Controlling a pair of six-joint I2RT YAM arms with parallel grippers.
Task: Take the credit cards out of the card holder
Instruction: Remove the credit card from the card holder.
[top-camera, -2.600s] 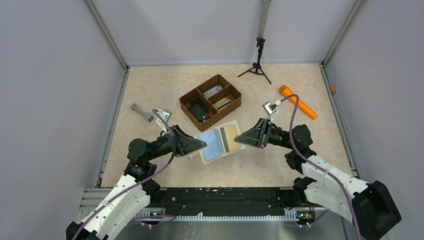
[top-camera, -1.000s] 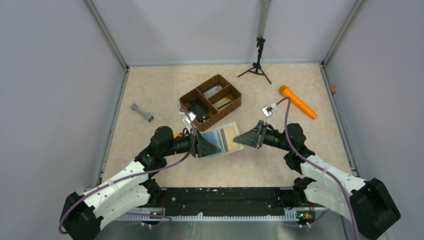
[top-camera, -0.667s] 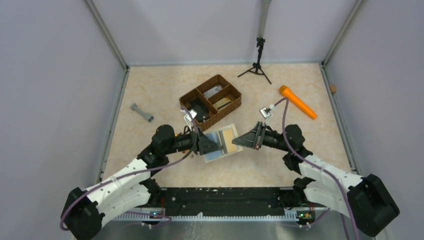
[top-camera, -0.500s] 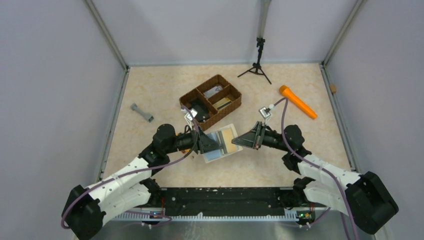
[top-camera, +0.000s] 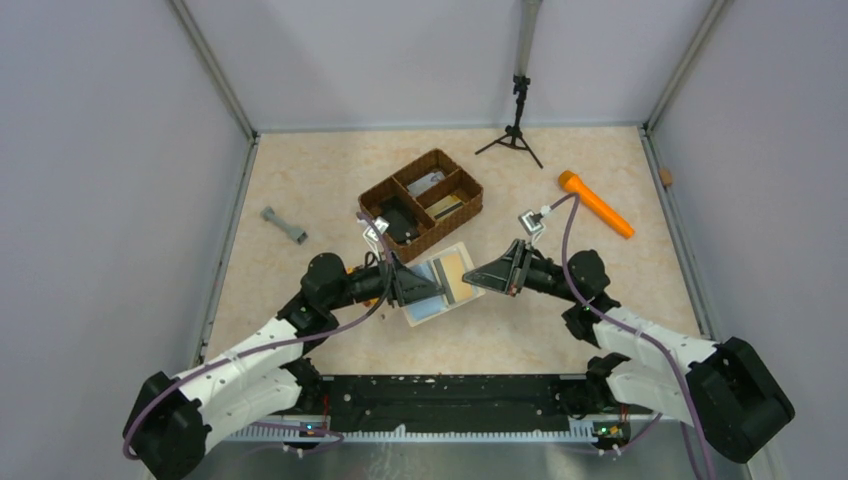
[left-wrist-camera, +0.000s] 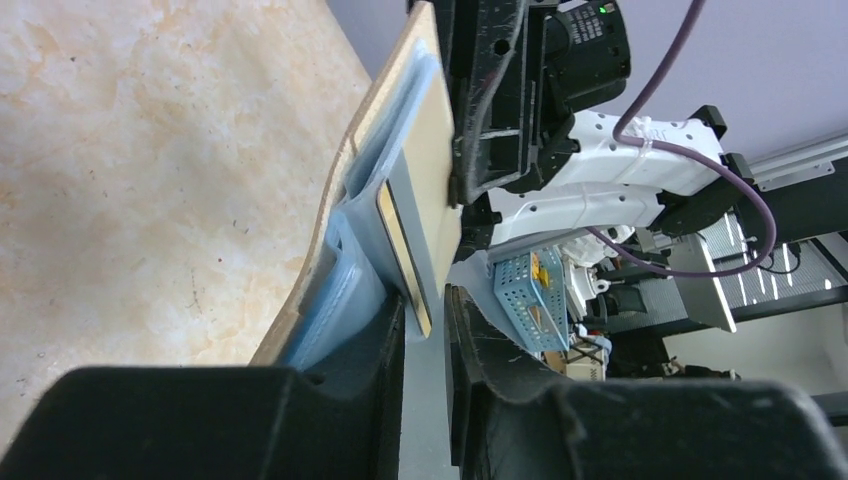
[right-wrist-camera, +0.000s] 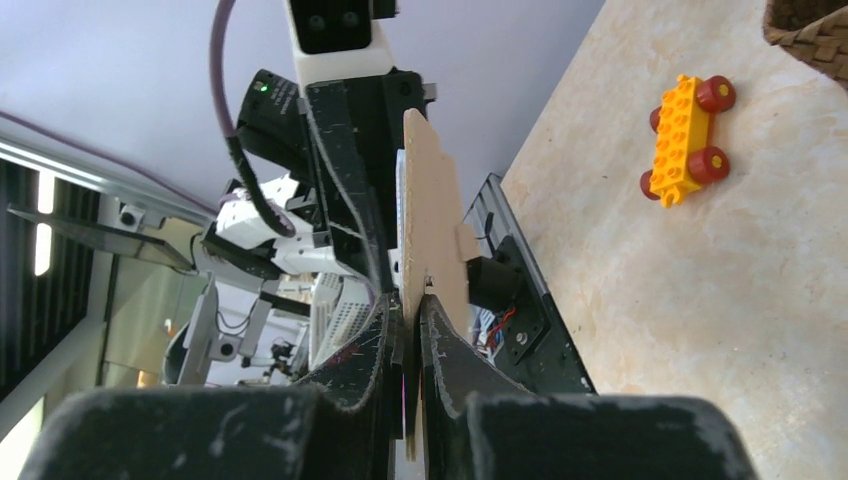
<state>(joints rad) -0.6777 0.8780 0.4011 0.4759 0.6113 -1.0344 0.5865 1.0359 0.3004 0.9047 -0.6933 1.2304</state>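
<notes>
The card holder (top-camera: 432, 297) is open, cream-beige outside and pale blue inside, and is held up between my two grippers. A tan credit card (top-camera: 456, 266) with a dark stripe sits in its right pocket. My right gripper (top-camera: 472, 276) is shut on the holder's beige flap (right-wrist-camera: 424, 230), which stands on edge between its fingers. In the left wrist view the holder (left-wrist-camera: 352, 230) stands on edge and the tan card (left-wrist-camera: 408, 255) sticks out of the blue pocket. My left gripper (left-wrist-camera: 426, 335) has its jaws narrowly apart around the card's end, with a gap on one side.
A brown wicker divided tray (top-camera: 377, 196) stands just behind the holder, with cards and a black item in it. A yellow toy car (right-wrist-camera: 686, 124) lies by the left arm. An orange tube (top-camera: 595, 203), a grey bar (top-camera: 284, 225) and a small black tripod (top-camera: 516, 125) lie farther off.
My left arm has reached right, bringing its gripper onto the holder's left half. The right gripper has kept its hold and shifted the holder slightly left.
</notes>
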